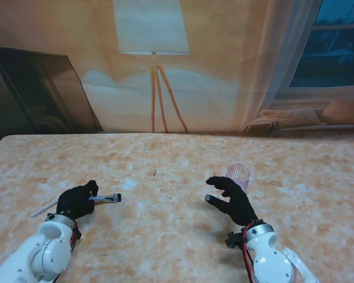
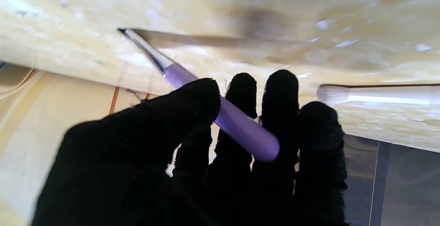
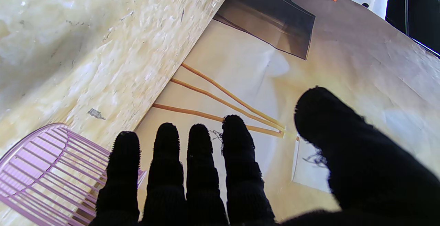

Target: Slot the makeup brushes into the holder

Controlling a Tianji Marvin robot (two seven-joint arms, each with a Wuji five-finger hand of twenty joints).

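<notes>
Nearest to me, the left robot hand point(image 1: 76, 200) grips a purple-handled makeup brush point(image 2: 220, 110), pinched between the thumb and the fingers point(image 2: 280, 92). In the left wrist view the silver ferrule and dark tip angle out past the fingertips, while the rounded handle end lies across the fingers; in the stand view the tip points right, toward the pink wire holder point(image 1: 238, 175). Held this way, the brush lies nearly level, so I judge it will have to be tipped upright before it can go into the holder's mouth.

Just beside that hand, on its left as the stand sees it, a second brush with a pale handle point(image 1: 45, 208) lies flat on the marbled worktop point(image 1: 165, 224), untouched. The wrist view shows its whitish bristle end close to the fingertips, so it waits within easy reach.

The right robot hand point(image 1: 231, 198) hangs open and holds nothing, with fingers spread and thumb apart. It sits just on the near side of the holder, and I cannot tell whether a fingertip touches the wire. Its posture suggests it is there to take the brush from the left hand.

The holder stands upright, well apart from the left hand and farther from me. I can make out no brush in it, so the task looks barely begun.
</notes>
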